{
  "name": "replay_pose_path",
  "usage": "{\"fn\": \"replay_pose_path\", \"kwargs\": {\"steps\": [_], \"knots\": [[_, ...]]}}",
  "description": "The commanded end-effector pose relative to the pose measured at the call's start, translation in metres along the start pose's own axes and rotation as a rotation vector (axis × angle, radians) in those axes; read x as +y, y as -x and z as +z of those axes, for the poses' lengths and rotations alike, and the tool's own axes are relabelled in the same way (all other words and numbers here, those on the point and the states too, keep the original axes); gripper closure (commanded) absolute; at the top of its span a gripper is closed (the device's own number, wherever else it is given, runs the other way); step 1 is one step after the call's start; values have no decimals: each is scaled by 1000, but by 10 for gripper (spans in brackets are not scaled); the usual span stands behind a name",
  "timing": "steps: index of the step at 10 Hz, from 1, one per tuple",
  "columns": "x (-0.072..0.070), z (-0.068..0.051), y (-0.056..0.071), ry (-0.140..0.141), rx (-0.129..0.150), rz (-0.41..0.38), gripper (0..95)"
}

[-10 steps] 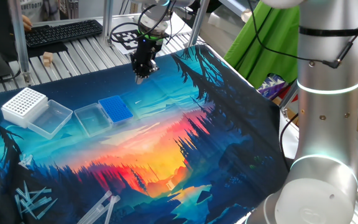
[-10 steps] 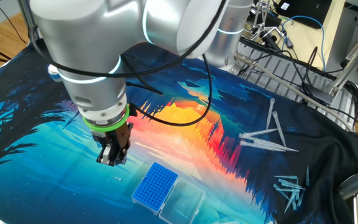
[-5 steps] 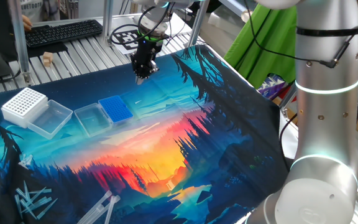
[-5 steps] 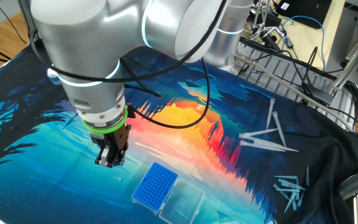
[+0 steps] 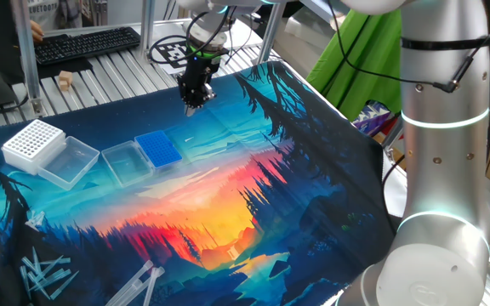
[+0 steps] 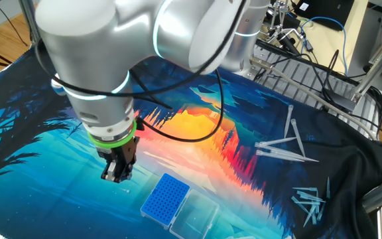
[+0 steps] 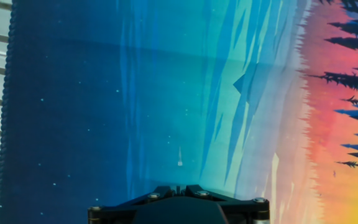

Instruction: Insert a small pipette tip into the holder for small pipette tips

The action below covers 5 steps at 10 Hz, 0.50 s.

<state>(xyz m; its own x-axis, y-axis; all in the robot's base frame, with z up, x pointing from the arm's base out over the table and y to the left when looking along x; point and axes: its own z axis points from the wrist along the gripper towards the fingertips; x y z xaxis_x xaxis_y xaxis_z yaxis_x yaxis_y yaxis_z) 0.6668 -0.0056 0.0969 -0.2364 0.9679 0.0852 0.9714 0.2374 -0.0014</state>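
Note:
A small pipette tip [image 7: 179, 157] lies flat on the blue part of the mat, just ahead of my fingers in the hand view. It shows as a faint white speck in the fixed views [image 5: 188, 138] [image 6: 126, 190]. My gripper [image 5: 192, 108] [image 6: 113, 177] [image 7: 178, 186] hangs above the mat near that tip, jaws together, with nothing visible between them. The blue holder for small tips [image 5: 157, 149] [image 6: 165, 198] sits on the mat with its clear lid [image 5: 122, 161] open beside it, a short way from the gripper.
A bigger white gridded rack [image 5: 33, 143] with its own clear lid [image 5: 71, 161] stands at the mat's left. Loose pipette tips lie in piles [image 5: 45, 272] [image 6: 284, 149] [image 6: 310, 202]. A keyboard [image 5: 83, 42] lies beyond the mat's far edge.
My gripper has stayed almost still. The tip on the mat has not moved.

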Motion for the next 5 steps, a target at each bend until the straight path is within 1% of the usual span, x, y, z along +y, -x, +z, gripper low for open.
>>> {"fn": "replay_pose_path", "kwargs": {"steps": [1,4,5], "knots": [[2,3,1,0,-4,2,950],[5,9,3,-2,-17,3,950],[6,11,4,-2,-17,4,950]]}}
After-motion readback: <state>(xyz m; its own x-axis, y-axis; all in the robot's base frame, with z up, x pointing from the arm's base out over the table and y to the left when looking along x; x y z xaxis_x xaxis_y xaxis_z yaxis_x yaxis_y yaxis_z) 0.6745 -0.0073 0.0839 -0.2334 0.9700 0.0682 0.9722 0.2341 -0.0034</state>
